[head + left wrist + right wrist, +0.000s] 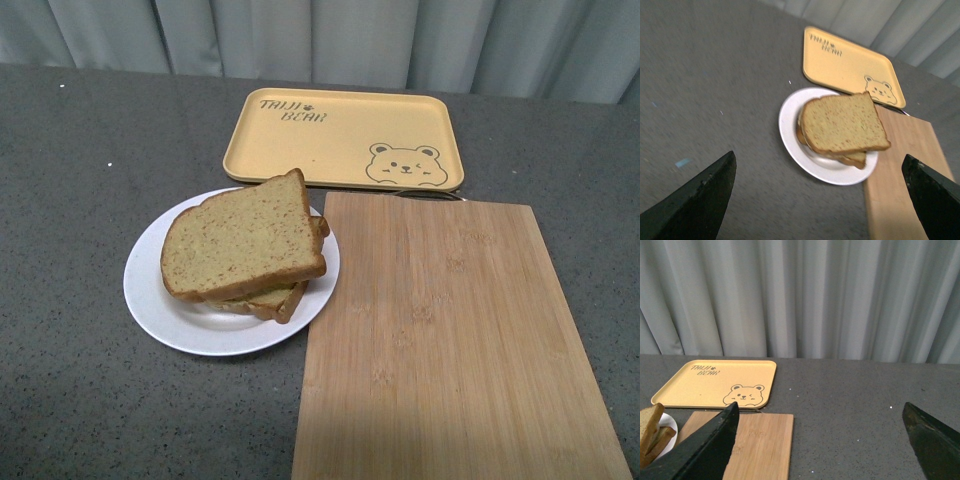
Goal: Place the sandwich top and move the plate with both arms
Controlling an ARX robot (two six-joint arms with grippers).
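Observation:
The sandwich top [243,238], a plain brown slice, lies on a lower slice [268,300] on the round white plate [160,310], left of the wooden board. It also shows in the left wrist view [842,122] on the plate [790,120]. Neither arm shows in the front view. My left gripper [820,192] is open and empty, above the table on the near side of the plate. My right gripper [820,432] is open and empty, over the grey table to the right of the board, with the bread edge [650,425] at the lower left edge of its view.
A bamboo cutting board [450,340] lies to the right of the plate. A yellow bear tray [340,135] lies behind both. Grey curtains [800,295] close the back. The tabletop [70,180] is dark grey.

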